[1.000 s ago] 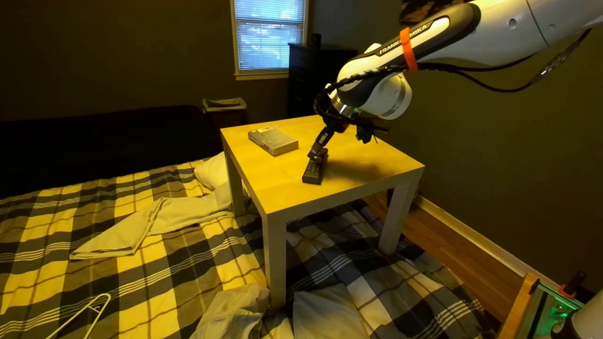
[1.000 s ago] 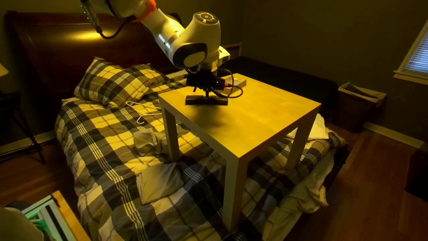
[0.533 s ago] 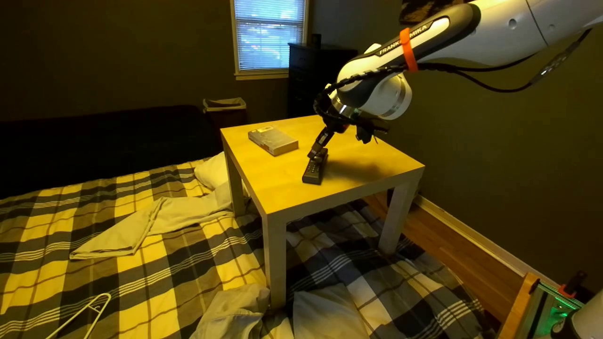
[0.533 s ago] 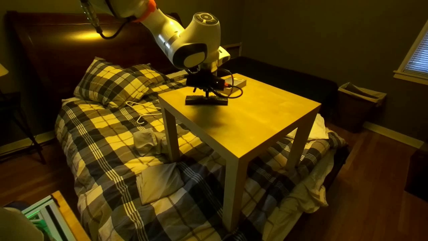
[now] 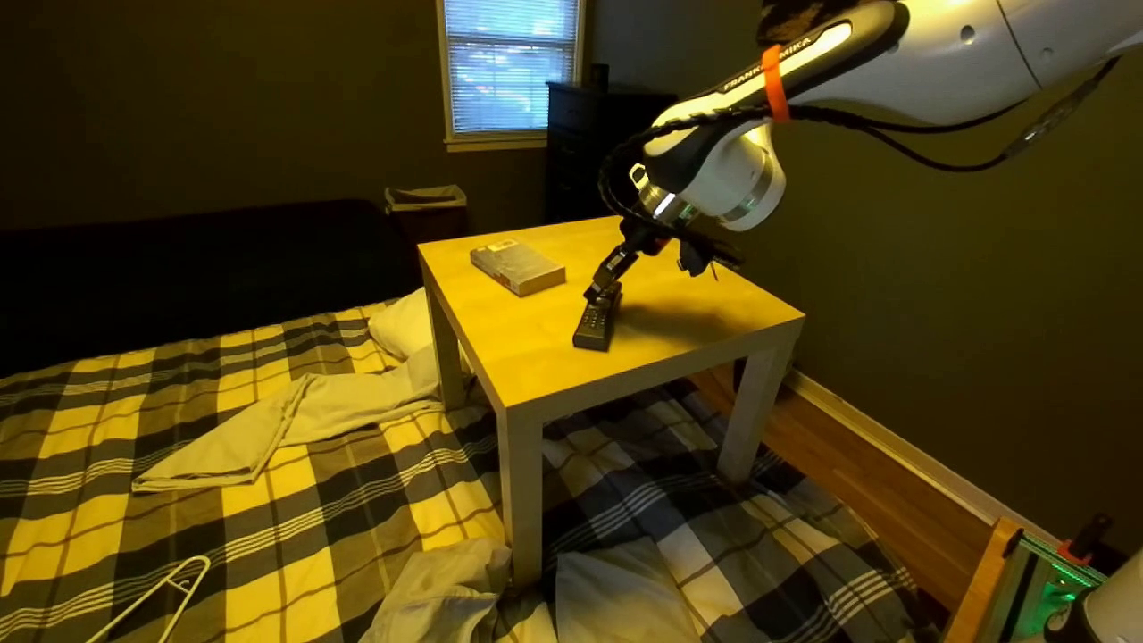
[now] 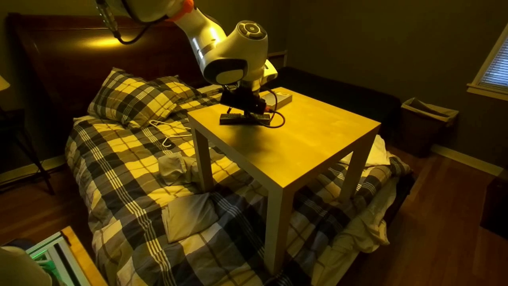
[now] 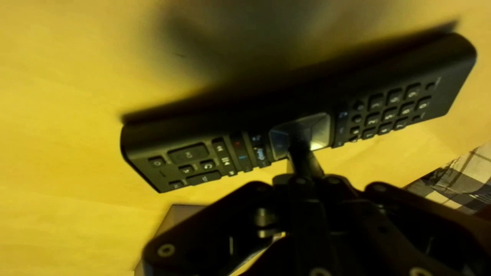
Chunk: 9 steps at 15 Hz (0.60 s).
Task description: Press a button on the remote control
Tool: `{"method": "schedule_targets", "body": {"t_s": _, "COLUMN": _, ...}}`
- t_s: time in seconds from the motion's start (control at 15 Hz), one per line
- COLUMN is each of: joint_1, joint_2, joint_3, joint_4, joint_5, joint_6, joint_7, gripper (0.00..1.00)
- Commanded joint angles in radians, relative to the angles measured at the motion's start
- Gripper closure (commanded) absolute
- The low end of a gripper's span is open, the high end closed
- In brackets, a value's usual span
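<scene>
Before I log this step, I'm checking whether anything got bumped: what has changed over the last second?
In an exterior view, the arm has shifted right and slightly down in the picture, and the shut jaws have tilted over more. Nothing was taken hold of or let go. The remote control, the flat box and the table stayed where they were.

Brand on my arm [image 5: 839, 67]; digits and signs on the remote control [image 7: 320, 124]

In an exterior view my arm reads "FRANK" and "MIKA", an orange band [image 5: 774, 85] crossing between; in the wrist view the number keys [image 7: 389, 114] show me 2, 5, 8, 0 in one row and 4, 7 in the next; the end key [image 7: 157, 162] bears a power sign, the playback keys [image 7: 225, 160] double arrows and a play/pause mark; blue lettering [image 7: 259, 154] beside them is blurred to me; print on the pale box [image 5: 518, 267] is too small to read.
</scene>
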Motion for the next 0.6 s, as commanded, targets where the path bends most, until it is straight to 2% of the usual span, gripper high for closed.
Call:
{"method": "schedule_targets", "body": {"t_s": 0.0, "joint_1": -0.012, "joint_2": 0.023, "joint_3": 0.01, "joint_4": -0.039, "joint_5": 0.082, "joint_6": 0.012, "joint_7": -0.074, "gripper": 1.0}}
{"method": "schedule_targets", "body": {"t_s": 0.13, "joint_1": -0.002, "joint_2": -0.005, "joint_3": 0.005, "joint_4": -0.027, "joint_5": 0.092, "joint_6": 0.001, "joint_7": -0.081, "gripper": 1.0}}
{"method": "schedule_targets", "body": {"t_s": 0.27, "joint_1": 0.009, "joint_2": -0.048, "joint_3": -0.008, "joint_4": -0.028, "joint_5": 0.055, "joint_6": -0.017, "joint_7": -0.048, "gripper": 1.0}}
{"method": "schedule_targets", "body": {"t_s": 0.47, "joint_1": 0.029, "joint_2": -0.138, "joint_3": -0.046, "joint_4": -0.043, "joint_5": -0.062, "joint_6": -0.044, "joint_7": 0.059, "gripper": 1.0}}
{"method": "schedule_targets", "body": {"t_s": 0.53, "joint_1": 0.036, "joint_2": -0.176, "joint_3": -0.067, "joint_4": -0.052, "joint_5": -0.138, "joint_6": -0.053, "joint_7": 0.125, "gripper": 1.0}}
